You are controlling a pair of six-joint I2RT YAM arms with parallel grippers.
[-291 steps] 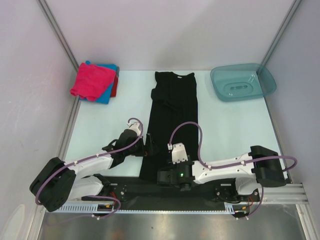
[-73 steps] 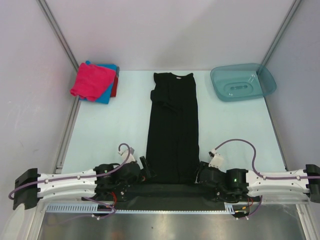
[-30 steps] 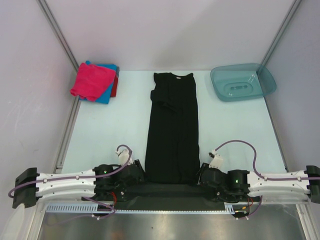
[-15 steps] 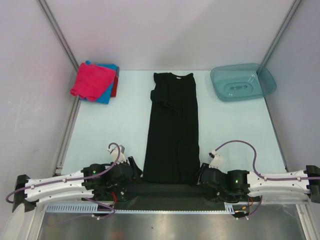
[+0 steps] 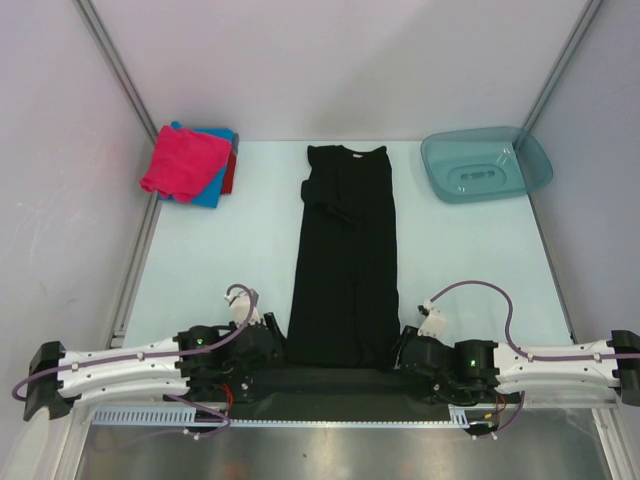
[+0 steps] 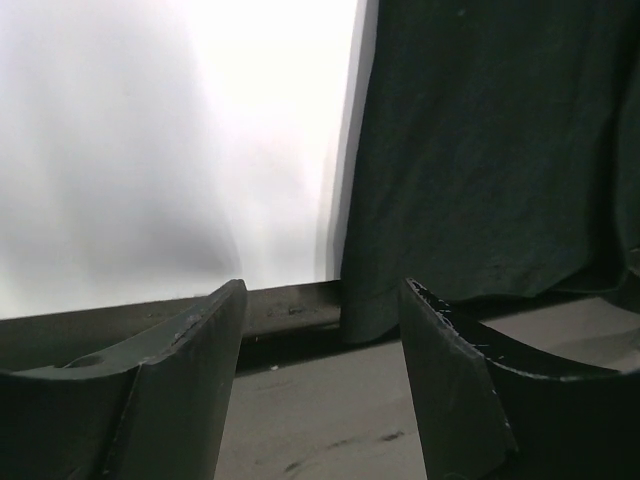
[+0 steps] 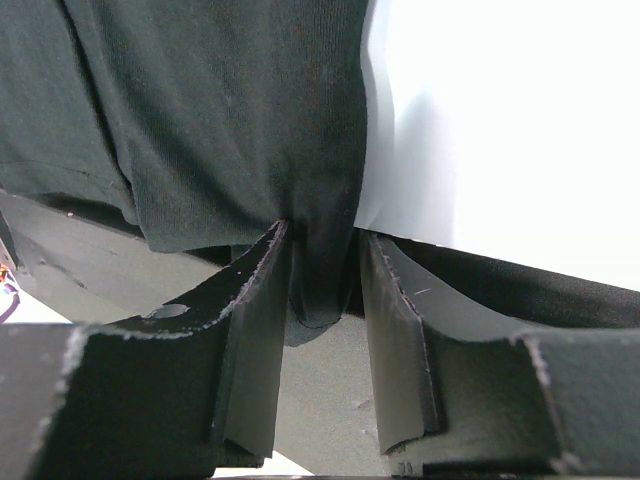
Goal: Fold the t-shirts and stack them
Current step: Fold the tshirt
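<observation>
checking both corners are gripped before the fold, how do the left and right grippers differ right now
The left gripper stands open, nothing between its fingers; the right gripper is part open around a bunched hem corner of the black t-shirt. The left faces the shirt's near left corner without touching it; the right has the near right one between its fingers, not yet gripped. Both lie low beside the hem.

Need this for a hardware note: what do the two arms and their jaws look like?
The left arm and right arm match: white links, black joints, a lilac cable clipped alongside and looping near the wrist, a small green light there. Jaws are flat, black plates with scuffed edges.
</observation>
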